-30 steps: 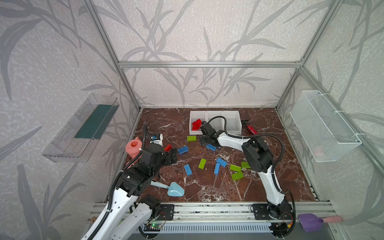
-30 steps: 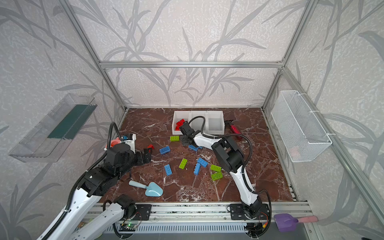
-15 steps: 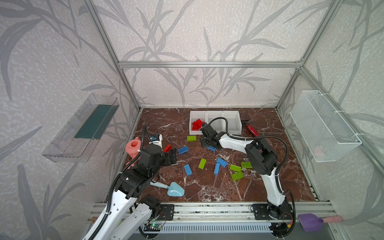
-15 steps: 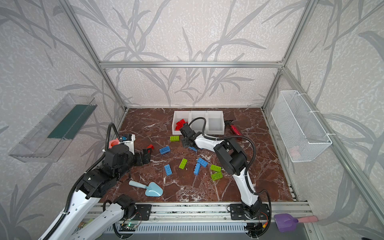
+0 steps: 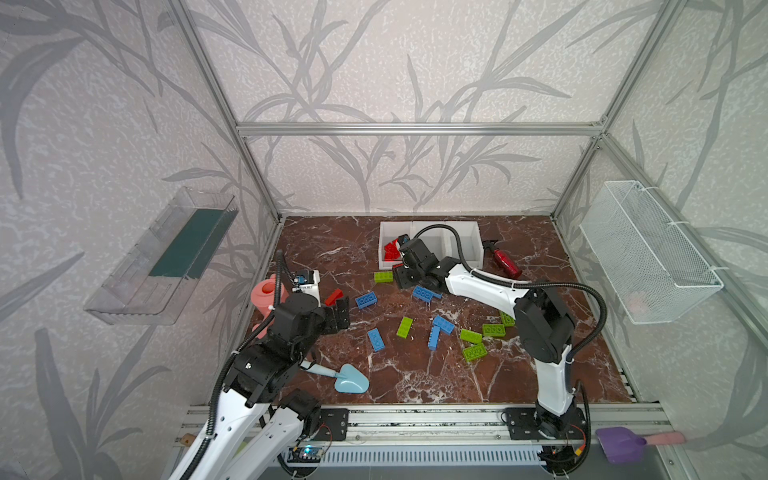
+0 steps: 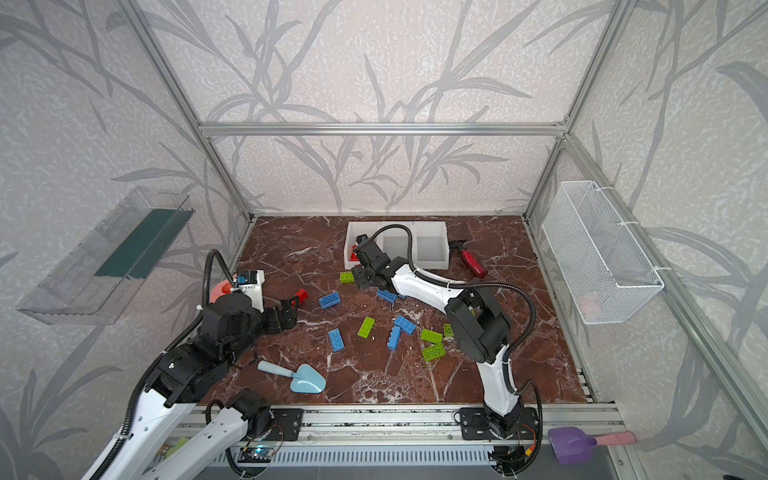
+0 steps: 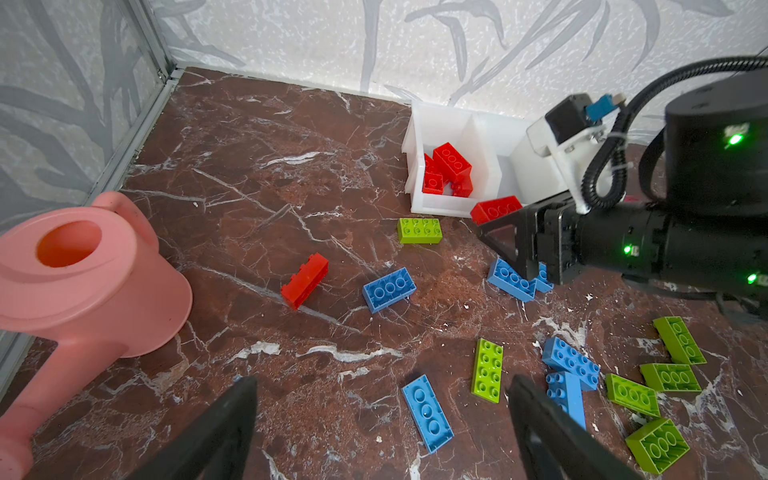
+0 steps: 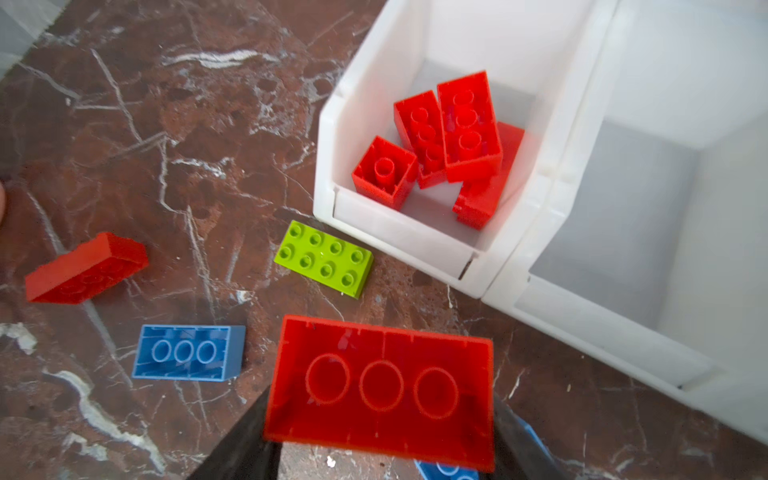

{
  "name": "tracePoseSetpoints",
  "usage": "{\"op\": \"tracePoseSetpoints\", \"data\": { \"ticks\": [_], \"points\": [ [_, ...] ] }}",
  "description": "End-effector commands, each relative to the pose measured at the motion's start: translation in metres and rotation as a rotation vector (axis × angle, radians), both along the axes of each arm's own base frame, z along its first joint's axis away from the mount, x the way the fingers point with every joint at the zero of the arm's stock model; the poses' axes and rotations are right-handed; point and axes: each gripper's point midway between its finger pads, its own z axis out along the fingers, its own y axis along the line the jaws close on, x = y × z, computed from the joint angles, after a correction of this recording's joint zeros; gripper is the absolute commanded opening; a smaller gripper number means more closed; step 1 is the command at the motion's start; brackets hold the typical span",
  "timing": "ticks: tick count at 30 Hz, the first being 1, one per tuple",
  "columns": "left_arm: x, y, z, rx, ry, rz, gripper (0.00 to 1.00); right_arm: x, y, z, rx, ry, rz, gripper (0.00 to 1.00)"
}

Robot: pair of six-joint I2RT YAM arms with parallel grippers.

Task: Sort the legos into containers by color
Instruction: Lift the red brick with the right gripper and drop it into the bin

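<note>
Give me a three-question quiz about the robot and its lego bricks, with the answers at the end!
1. True or false: the right gripper holds a red brick.
2. Which colour of bricks lies in the containers? A blue, B red, C green.
3. Fill in: the left gripper holds nothing and its jaws are ____.
Key: 1 true; 2 B; 3 open.

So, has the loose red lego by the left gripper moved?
No. The red lego sits where it was, right of the pink watering can.
</note>
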Motion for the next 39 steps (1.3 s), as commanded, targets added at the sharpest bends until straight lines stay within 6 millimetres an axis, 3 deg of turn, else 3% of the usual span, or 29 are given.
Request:
{"op": "tracePoseSetpoints", "data": {
  "ticks": [1, 10, 15, 19, 30, 35, 39],
  "points": [
    [-0.002, 0.005, -0.003, 0.02, -0.001, 0.011, 0.94, 0.018, 0.007, 0.015, 0.028, -0.004, 0.019, 0.64],
    [-0.002, 0.003, -0.004, 0.017, 0.002, 0.002, 0.94, 0.088, 0.014, 0.019, 0.108, -0.016, -0.007, 0.64],
    [-0.001, 0.003, -0.006, 0.023, 0.008, 0.002, 0.94, 0.118, 0.018, 0.015, 0.091, -0.008, -0.015, 0.64],
    [-0.001, 0.002, -0.006, 0.02, 0.011, -0.001, 0.94, 0.131, 0.021, 0.01, 0.073, -0.001, -0.015, 0.67],
    [0.0, 0.004, -0.009, 0.033, 0.023, 0.014, 0.94, 0.135, 0.022, 0.011, 0.067, -0.008, -0.019, 0.89],
    [0.001, 0.01, -0.013, 0.044, 0.053, 0.054, 0.94, 0.126, 0.017, 0.03, 0.079, -0.017, -0.015, 0.9],
    [0.006, 0.016, -0.022, 0.067, 0.114, 0.119, 0.95, 0.108, 0.01, 0.057, 0.11, -0.036, 0.006, 0.9]
  ]
}}
